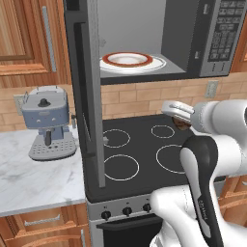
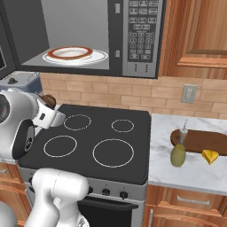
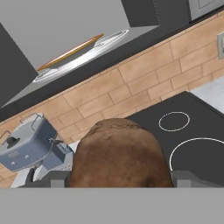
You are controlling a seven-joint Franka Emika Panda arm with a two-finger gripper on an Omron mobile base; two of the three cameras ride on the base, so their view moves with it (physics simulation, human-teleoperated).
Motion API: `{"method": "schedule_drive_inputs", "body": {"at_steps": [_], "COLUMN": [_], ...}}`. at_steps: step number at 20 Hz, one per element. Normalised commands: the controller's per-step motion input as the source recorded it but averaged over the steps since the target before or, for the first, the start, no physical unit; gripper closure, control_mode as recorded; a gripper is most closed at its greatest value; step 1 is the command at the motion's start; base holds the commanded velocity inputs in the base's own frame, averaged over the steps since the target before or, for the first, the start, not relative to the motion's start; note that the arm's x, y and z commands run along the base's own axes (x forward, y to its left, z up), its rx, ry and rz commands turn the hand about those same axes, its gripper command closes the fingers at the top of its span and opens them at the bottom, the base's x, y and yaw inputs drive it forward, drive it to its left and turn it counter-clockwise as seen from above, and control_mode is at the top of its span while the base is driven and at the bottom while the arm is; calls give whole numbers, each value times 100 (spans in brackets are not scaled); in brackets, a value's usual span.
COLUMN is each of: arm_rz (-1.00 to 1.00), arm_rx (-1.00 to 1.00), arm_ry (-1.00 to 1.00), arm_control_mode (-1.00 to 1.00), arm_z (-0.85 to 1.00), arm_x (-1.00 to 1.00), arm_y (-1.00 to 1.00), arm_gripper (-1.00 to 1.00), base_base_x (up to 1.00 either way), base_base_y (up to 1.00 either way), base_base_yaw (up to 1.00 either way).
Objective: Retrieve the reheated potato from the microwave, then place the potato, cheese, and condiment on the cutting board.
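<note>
- Nowhere does any writing come out readable: the microwave (image 2: 88, 37) keypad (image 2: 141, 33) is a grid of small pale buttons whose marks are too fine to make out, and no brand shows on any appliance.
- Leftmost in the left base view, a grey-blue coffee machine (image 1: 47, 123) stands on the marble counter (image 1: 34, 178), beside the black stove (image 1: 140, 154).
- Next comes the microwave door (image 1: 89, 91), swung open and hanging over the stove's left edge; inside the oven sits a white plate (image 1: 128, 60) with a red rim.
- Over the stove, the gripper (image 1: 179, 116) is clamped on the potato (image 3: 120, 153); the hand view shows the brown lump wedged between the two dark finger tips, held above the cooktop and in front of the brick wall.
- Both base views give just a sliver of brown at the gripper.
- Further right, the right base view adds the counter beyond the stove: the olive-green bottle (image 2: 178, 153) stands upright, touching the near edge of the dark cutting board (image 2: 204, 141), and the yellow cheese (image 2: 210, 156) wedge lies on the marble at the board's front edge.
- A wall socket (image 2: 189, 93) sits on the bricks above that counter.
</note>
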Motion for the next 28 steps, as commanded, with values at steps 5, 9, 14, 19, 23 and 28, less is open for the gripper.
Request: {"method": "schedule_drive_inputs", "body": {"at_steps": [5, 9, 14, 19, 23, 28], "arm_rz": [0, 0, 0, 0, 0, -1], "arm_rx": [0, 0, 0, 0, 0, 0], "arm_ry": [0, 0, 0, 0, 0, 1], "arm_control_mode": [-100, -100, -100, -100, -100, -100], "arm_z": [0, 0, 0, 0, 0, -4], "arm_x": [0, 0, 0, 0, 0, -4], "arm_y": [0, 0, 0, 0, 0, -3], "arm_gripper": [100, 100, 100, 100, 100, 100], "base_base_x": [0, 0, 0, 0, 0, 0], "base_base_y": [0, 0, 0, 0, 0, 0], "base_base_yaw": [0, 0, 0, 0, 0, 0]}}
